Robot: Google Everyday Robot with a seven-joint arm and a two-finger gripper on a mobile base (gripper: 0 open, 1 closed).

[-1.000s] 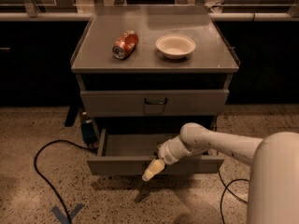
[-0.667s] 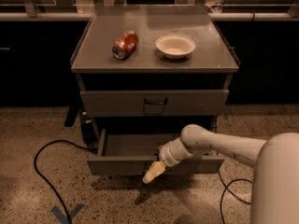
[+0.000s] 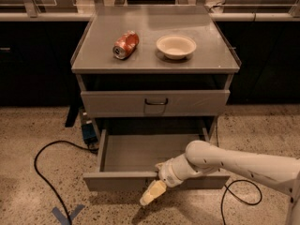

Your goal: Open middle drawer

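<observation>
The middle drawer (image 3: 115, 182) is a shallow grey metal tray. It stands pulled well out of the grey cabinet, toward the camera, and its inside shows empty. My gripper (image 3: 153, 193) is at the middle of the drawer's front panel, with its pale tip pointing down and left in front of the panel. The drawer's handle is hidden behind the gripper. My white arm (image 3: 243, 165) reaches in from the right.
The closed drawer (image 3: 112, 103) above has a dark loop handle (image 3: 156, 101). On the cabinet top lie a crushed red can (image 3: 125, 45) and a white bowl (image 3: 176, 46). A black cable (image 3: 42, 172) and blue tape (image 3: 68, 215) lie on the floor at left. A blue object (image 3: 88, 132) stands beside the cabinet.
The middle drawer has slid further out toward the camera, and my gripper has moved with its front panel.
</observation>
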